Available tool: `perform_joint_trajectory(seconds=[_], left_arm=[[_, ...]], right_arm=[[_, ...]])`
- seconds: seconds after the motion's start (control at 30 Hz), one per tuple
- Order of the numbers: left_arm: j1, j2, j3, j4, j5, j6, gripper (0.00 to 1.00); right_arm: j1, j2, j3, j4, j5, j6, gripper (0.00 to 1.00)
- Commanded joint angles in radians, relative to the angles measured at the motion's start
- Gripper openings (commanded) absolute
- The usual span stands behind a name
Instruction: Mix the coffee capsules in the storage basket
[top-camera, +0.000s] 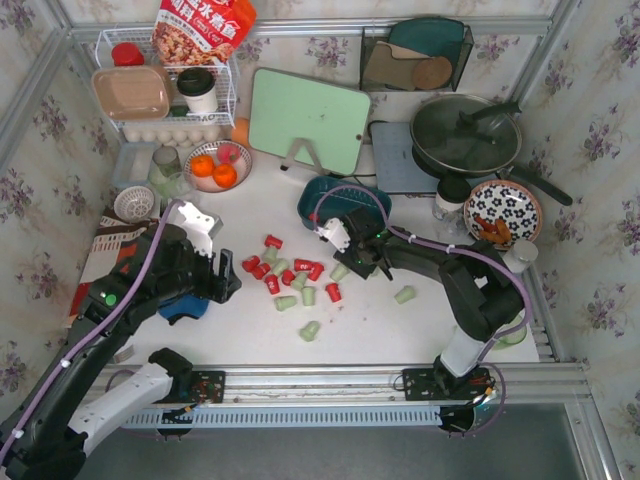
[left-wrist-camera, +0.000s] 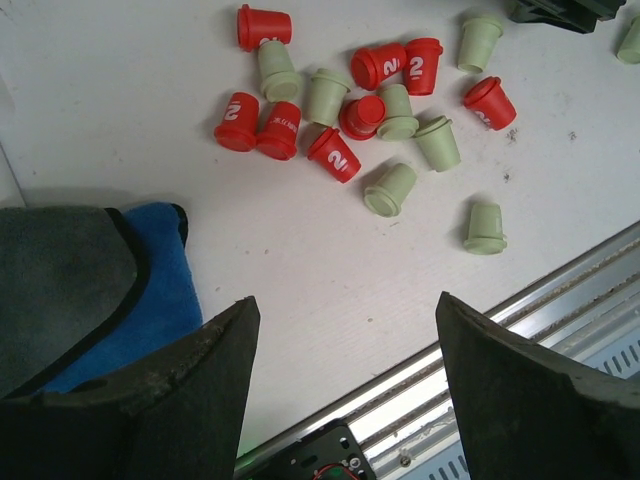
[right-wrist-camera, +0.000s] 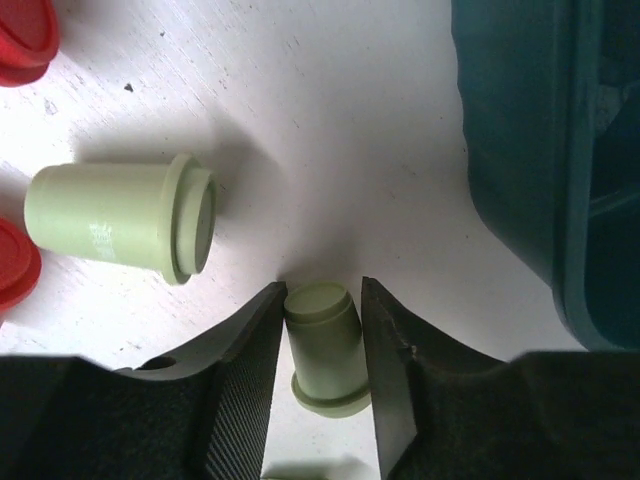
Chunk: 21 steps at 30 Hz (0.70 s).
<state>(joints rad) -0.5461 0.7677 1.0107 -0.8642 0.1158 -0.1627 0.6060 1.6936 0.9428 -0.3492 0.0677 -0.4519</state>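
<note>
Red and pale green coffee capsules (top-camera: 290, 275) lie scattered on the white table, most of them in a cluster (left-wrist-camera: 340, 120) in the middle. Just behind them stands the teal storage basket (top-camera: 345, 200), whose wall (right-wrist-camera: 520, 150) fills the right side of the right wrist view. My right gripper (top-camera: 347, 264) is down at the table beside the basket. Its fingers (right-wrist-camera: 322, 285) press on both sides of a pale green capsule (right-wrist-camera: 325, 345) that lies on the table. Another green capsule (right-wrist-camera: 110, 222) lies to its left. My left gripper (left-wrist-camera: 345, 305) hangs open and empty over the left part of the table.
A blue cloth (left-wrist-camera: 150, 270) lies under my left arm. The aluminium rail (top-camera: 320, 375) runs along the front edge. Behind stand a fruit bowl (top-camera: 215, 165), a green cutting board (top-camera: 305, 120), a lidded pan (top-camera: 465, 135) and a patterned plate (top-camera: 502, 212). Stray green capsules (top-camera: 404, 294) lie right.
</note>
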Motion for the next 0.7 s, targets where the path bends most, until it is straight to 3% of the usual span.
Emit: perform_joint_trajectory(seconds=[0.0, 0.47, 0.67], left_arm=[[0.011, 0.006, 0.0, 0.025, 0.015, -0.008, 0.74], [0.046, 0.019, -0.001, 0.029, 0.027, -0.015, 0.74], [0.055, 0.02, -0.001, 0.027, 0.028, -0.015, 0.75]], right_arm=[[0.0, 0.018, 0.005, -0.061, 0.007, -0.009, 0.42], [0.001, -0.131, 0.063, -0.018, -0.045, 0.056, 0.18], [0.001, -0.239, 0.075, 0.18, -0.053, 0.174, 0.13]])
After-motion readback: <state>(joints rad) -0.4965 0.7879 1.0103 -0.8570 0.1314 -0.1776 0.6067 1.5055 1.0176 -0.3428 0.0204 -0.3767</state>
